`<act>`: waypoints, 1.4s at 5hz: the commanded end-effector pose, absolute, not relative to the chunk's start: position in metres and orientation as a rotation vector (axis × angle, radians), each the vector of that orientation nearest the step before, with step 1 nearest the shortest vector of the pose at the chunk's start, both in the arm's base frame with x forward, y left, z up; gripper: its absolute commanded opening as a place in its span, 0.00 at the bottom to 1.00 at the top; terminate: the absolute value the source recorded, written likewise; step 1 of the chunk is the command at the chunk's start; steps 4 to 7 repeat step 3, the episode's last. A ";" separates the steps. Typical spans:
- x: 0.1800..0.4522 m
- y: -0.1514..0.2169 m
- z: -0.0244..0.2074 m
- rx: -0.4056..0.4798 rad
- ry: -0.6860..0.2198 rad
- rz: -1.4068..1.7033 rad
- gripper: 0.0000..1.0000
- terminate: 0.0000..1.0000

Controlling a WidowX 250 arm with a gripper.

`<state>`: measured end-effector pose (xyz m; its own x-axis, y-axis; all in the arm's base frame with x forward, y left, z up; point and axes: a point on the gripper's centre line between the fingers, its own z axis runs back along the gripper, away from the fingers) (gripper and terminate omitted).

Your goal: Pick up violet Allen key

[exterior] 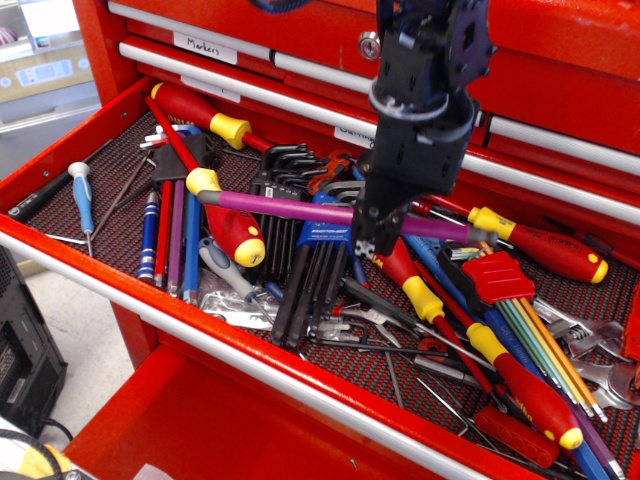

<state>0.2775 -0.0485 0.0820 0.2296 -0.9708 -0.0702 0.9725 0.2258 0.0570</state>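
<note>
Black gripper [368, 240] clamps one violet Allen key [290, 209] above the drawer [60, 170].

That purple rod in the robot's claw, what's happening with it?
The robot arm's gripper is shut on the violet Allen key, gripping it partway along its length. The key hangs roughly level above the open red tool drawer, over the black hex key sets and a red-yellow screwdriver. The other tools lie in the drawer.

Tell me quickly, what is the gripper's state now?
Gripper: closed on the violet Allen key, holding it above the drawer.
</note>
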 end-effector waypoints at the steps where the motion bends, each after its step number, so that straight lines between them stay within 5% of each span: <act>1: 0.300 -0.025 0.159 0.219 -0.054 -1.381 0.00 0.00; 2: 0.303 -0.023 0.182 0.277 -0.033 -1.388 0.00 0.00; 3: 0.305 -0.023 0.193 0.318 -0.024 -1.406 0.00 1.00; 7: 0.305 -0.023 0.193 0.318 -0.024 -1.406 0.00 1.00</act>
